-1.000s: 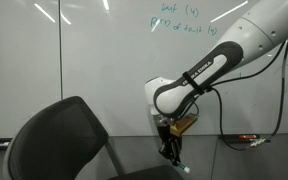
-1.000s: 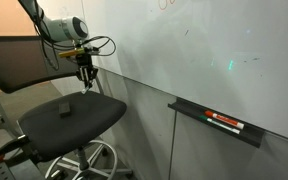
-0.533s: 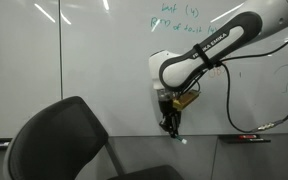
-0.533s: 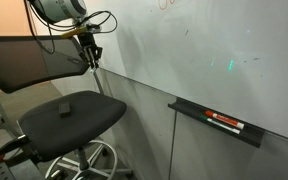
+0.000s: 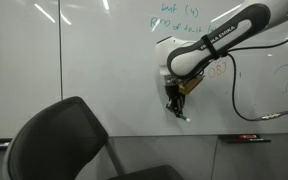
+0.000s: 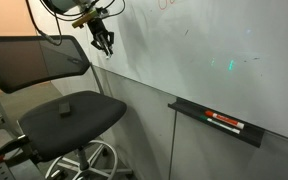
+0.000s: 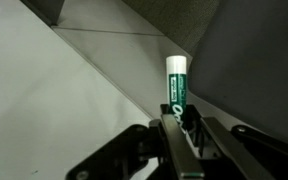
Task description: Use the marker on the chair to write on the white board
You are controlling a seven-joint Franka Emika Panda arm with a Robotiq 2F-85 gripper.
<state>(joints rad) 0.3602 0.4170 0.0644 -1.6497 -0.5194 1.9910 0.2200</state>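
Observation:
My gripper (image 5: 174,104) is shut on a green-and-white marker (image 7: 176,86) and holds it in the air in front of the whiteboard (image 5: 84,70). In the wrist view the marker sticks out past the fingers, its white end pointing away. In an exterior view its tip (image 5: 184,119) hangs just below the fingers, close to the board. The gripper (image 6: 105,42) is well above the black office chair (image 6: 69,112), which also shows in an exterior view (image 5: 59,140). The chair seat carries a small dark object (image 6: 65,107).
Green writing (image 5: 179,20) sits on the board above the arm. A black tray (image 6: 214,122) under the board holds red and green markers. The arm's cables (image 5: 249,100) hang beside the board. The chair backrest (image 6: 34,62) stands near the arm.
The gripper has risen from just above the chair seat, carrying the marker up and toward the whiteboard. The chair has not moved.

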